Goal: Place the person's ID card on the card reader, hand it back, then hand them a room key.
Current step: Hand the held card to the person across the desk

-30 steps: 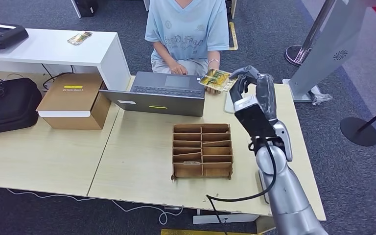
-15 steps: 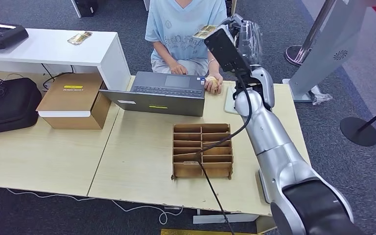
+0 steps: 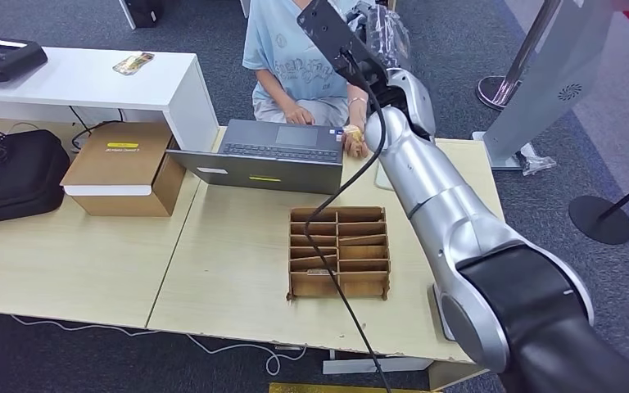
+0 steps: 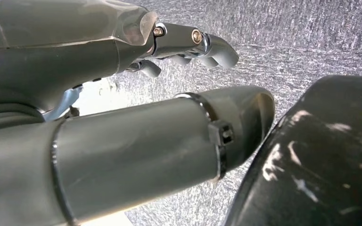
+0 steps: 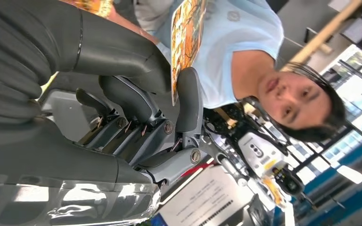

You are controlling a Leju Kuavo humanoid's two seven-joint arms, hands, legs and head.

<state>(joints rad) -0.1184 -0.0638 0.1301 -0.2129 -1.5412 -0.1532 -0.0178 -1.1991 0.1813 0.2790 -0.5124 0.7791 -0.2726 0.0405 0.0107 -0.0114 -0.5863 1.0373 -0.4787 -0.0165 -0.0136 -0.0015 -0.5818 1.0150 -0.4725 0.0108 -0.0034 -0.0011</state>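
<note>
Pinching card in right hand, raised before person. Laptop and cardboard divider box below. Left hand empty, fingers apart.

Right hand with card higher.

Left hand: thick grey thumb extended, darker fingers curled slightly beyond it, gap between them, nothing held. Grey speckled carpet floor lies behind the hand. A pale bright patch shows on the floor between thumb and fingers.
</note>
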